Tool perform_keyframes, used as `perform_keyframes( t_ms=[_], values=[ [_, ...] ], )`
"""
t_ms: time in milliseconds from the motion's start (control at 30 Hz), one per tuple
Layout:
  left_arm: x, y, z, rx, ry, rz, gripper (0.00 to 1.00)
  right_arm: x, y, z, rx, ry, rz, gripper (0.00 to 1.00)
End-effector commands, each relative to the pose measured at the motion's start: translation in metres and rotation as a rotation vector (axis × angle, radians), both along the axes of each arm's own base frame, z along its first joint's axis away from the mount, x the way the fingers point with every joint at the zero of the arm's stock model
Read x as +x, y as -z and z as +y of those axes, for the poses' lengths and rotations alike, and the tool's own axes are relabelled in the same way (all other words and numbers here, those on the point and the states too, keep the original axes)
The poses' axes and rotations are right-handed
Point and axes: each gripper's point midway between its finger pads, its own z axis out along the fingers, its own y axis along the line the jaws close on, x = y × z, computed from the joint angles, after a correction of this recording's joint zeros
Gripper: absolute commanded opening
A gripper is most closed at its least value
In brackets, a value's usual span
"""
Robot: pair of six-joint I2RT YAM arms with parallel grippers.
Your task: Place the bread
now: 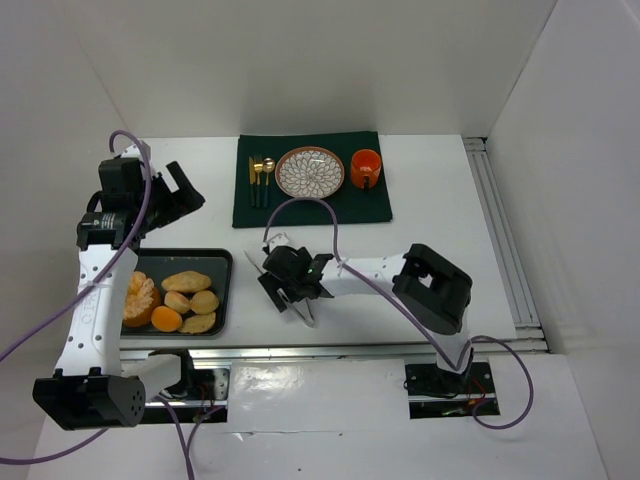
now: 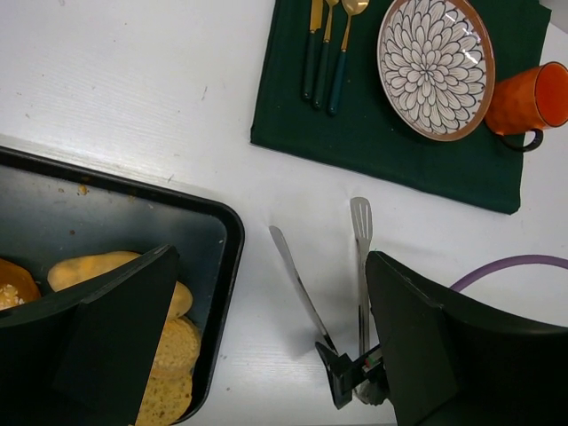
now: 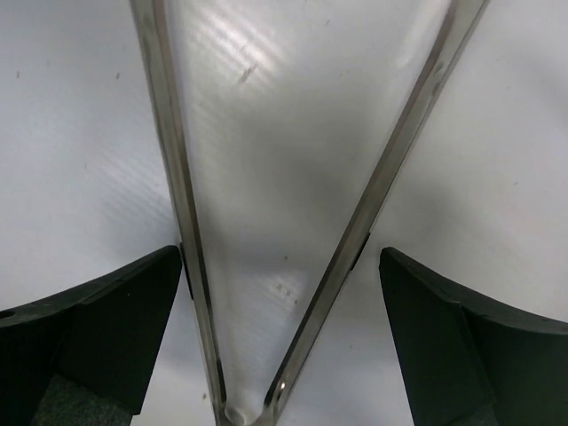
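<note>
Several golden-tan bread rolls [image 1: 190, 300] lie in a dark baking tray [image 1: 216, 264] at the near left; they also show in the left wrist view [image 2: 89, 269]. My left gripper [image 1: 172, 195] hangs open and empty above the table behind the tray [image 2: 271, 293]. My right gripper [image 1: 290, 280] is low over metal tongs [image 2: 297, 275] lying splayed on the table right of the tray. In the right wrist view its open fingers [image 3: 280, 266] stand either side of the tongs' two arms [image 3: 382, 177], near the hinge. The left finger is against one arm; the right finger is apart.
In the tray also lie orange-brown bread buns. At the back, a dark green mat [image 1: 330, 208] holds a patterned plate [image 1: 310, 172], an orange cup [image 1: 366, 168] and gold cutlery [image 1: 261, 178]. A purple cable [image 1: 330, 225] arcs over the table.
</note>
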Motion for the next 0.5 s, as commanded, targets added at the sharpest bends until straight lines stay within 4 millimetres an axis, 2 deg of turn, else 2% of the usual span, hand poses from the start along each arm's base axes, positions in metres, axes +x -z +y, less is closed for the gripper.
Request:
perform_keyframes(
  t_ms=[0, 33, 67, 133, 167, 233, 267, 300, 400, 433, 467],
  values=[
    [0.003, -0.008, 0.002, 0.007, 0.013, -0.029, 1.00, 0.025, -0.003, 0.008, -0.001, 0.073, -0.111, 1.00],
    [0.003, -0.008, 0.000, 0.001, 0.022, -0.030, 1.00, 0.026, -0.004, 0.011, 0.018, 0.082, -0.114, 1.00],
    [0.003, -0.008, 0.000, 0.000, 0.022, -0.030, 1.00, 0.024, 0.000, 0.009, 0.019, 0.091, -0.107, 0.92],
    [0.001, -0.007, -0.002, -0.005, 0.029, -0.030, 1.00, 0.023, -0.012, 0.018, 0.096, 0.078, -0.117, 0.84],
    [0.001, -0.007, -0.001, 0.004, 0.036, -0.031, 1.00, 0.020, -0.011, 0.014, 0.097, 0.063, -0.116, 0.76],
    [0.001, -0.007, -0.001, 0.004, 0.036, -0.031, 1.00, 0.020, -0.028, 0.020, 0.146, 0.043, -0.133, 0.64],
    [0.001, -0.007, -0.001, 0.004, 0.036, -0.031, 1.00, 0.019, -0.030, 0.018, 0.149, 0.043, -0.134, 0.59],
    [0.001, -0.007, -0.001, 0.004, 0.036, -0.031, 1.00, 0.020, -0.041, 0.019, 0.172, 0.044, -0.146, 0.47],
    [-0.001, -0.010, -0.002, 0.005, 0.036, -0.040, 1.00, 0.021, -0.063, 0.015, 0.177, 0.036, -0.176, 0.36],
    [0.000, -0.015, -0.002, -0.001, 0.030, -0.051, 1.00, 0.021, -0.080, 0.014, 0.200, 0.030, -0.194, 0.33],
    [0.000, -0.020, -0.004, -0.006, 0.039, -0.063, 1.00, 0.014, -0.089, 0.017, 0.218, -0.013, -0.170, 0.31]
  ],
)
